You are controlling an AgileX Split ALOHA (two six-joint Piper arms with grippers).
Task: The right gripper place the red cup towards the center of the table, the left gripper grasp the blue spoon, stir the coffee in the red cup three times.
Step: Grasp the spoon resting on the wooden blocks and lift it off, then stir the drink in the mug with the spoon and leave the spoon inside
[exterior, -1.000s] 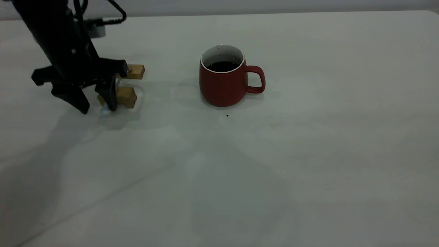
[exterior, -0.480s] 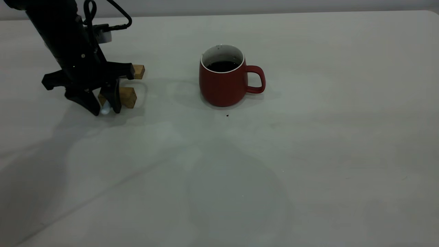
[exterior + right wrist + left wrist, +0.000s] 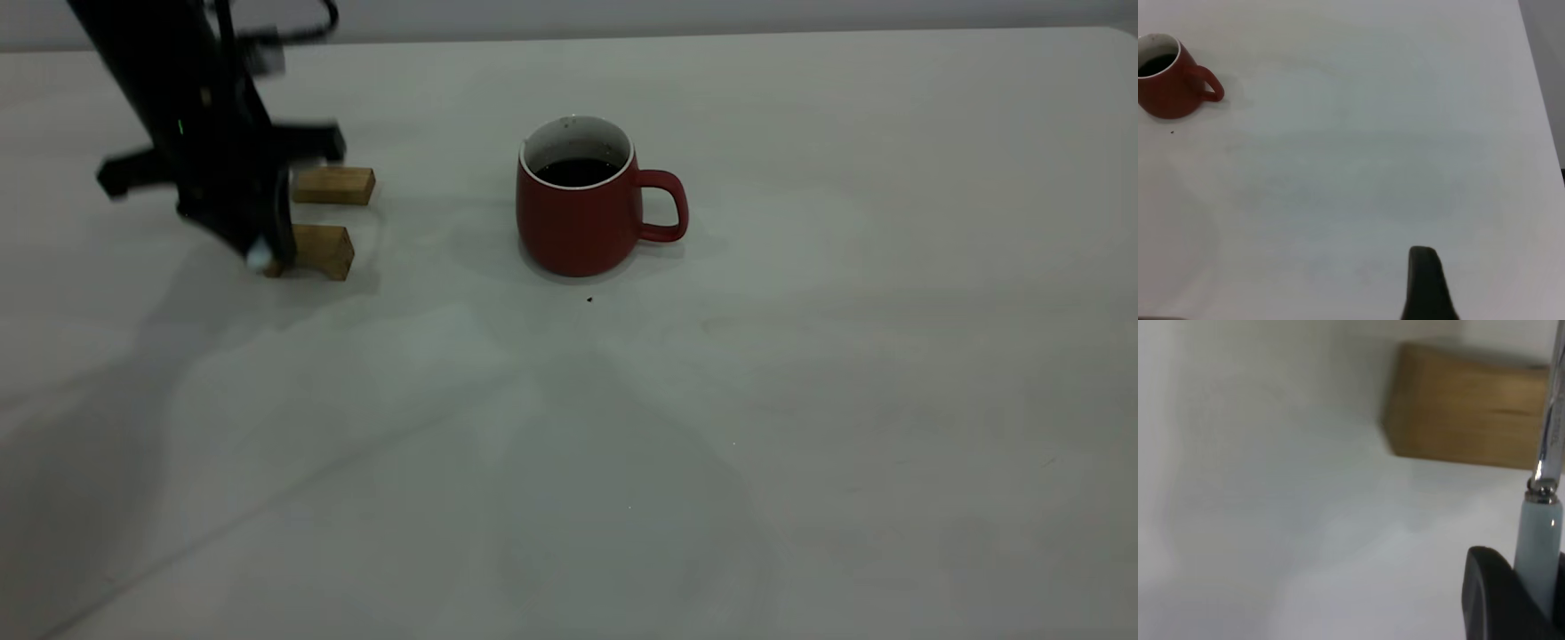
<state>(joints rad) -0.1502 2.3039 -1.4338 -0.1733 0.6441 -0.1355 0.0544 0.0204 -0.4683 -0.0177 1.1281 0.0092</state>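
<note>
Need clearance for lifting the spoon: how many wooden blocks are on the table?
2. The farther wooden block lies beside the left gripper; the nearer wooden block sits right next to its fingertips, which hold the blue spoon. None seems hidden.

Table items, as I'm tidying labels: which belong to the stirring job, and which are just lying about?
Job: red cup holding coffee; blue spoon, gripped by the left pincer.
Lying about: two wooden blocks; a dark speck near the cup.

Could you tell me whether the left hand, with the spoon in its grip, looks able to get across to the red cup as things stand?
Probably yes. The left hand, shut on the blue spoon, is over the wooden blocks; only bare table separates it from the red cup, whose mouth is uncovered.
</note>
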